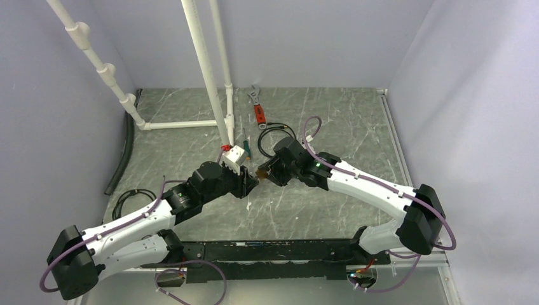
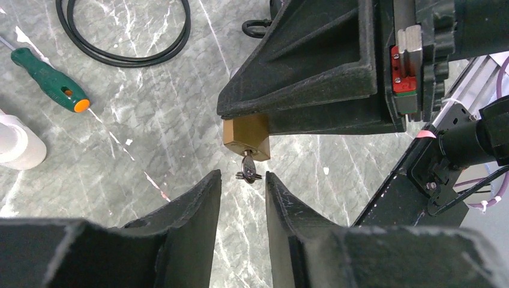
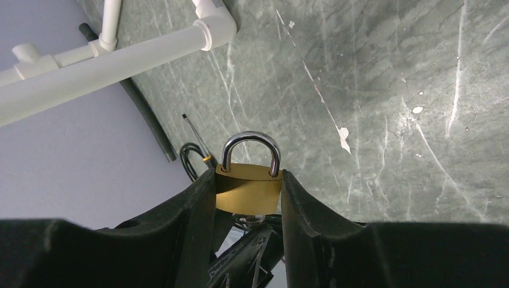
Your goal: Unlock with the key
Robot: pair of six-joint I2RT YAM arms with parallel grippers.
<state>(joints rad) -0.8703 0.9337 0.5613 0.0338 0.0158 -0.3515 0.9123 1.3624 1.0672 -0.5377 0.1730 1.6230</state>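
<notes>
Item: key (image 2: 248, 170) — small, dark round head and short metal blade. The blade is seated in the keyway on the underside of the padlock (image 2: 246, 137) and the head hangs free below it. The padlock has a brass body and is carried above the middle of the table (image 1: 330, 127), between the two wrists. The right gripper (image 3: 248, 183) is clamped on the two flat sides of the body, with the shackle (image 3: 251, 139) pointing away from it. Both legs of the shackle sit down in the body, so the lock reads as closed. The left gripper (image 2: 242, 175) is spread, its fingertips either side of the key head, with a gap showing on both sides and no contact visible. Progress, as a judgement: the key is inserted and the lock is braced. What is left is to pinch the head, turn it and free the shackle. Surroundings: a green-handled screwdriver (image 2: 48, 78) lies on the table to the far left of the lock, with a coil of black cable (image 2: 120, 57) beside it. A white pipe frame (image 3: 120, 57) stands at the far left — a red-handled wrench (image 1: 257, 108) lies near the far wall.
</notes>
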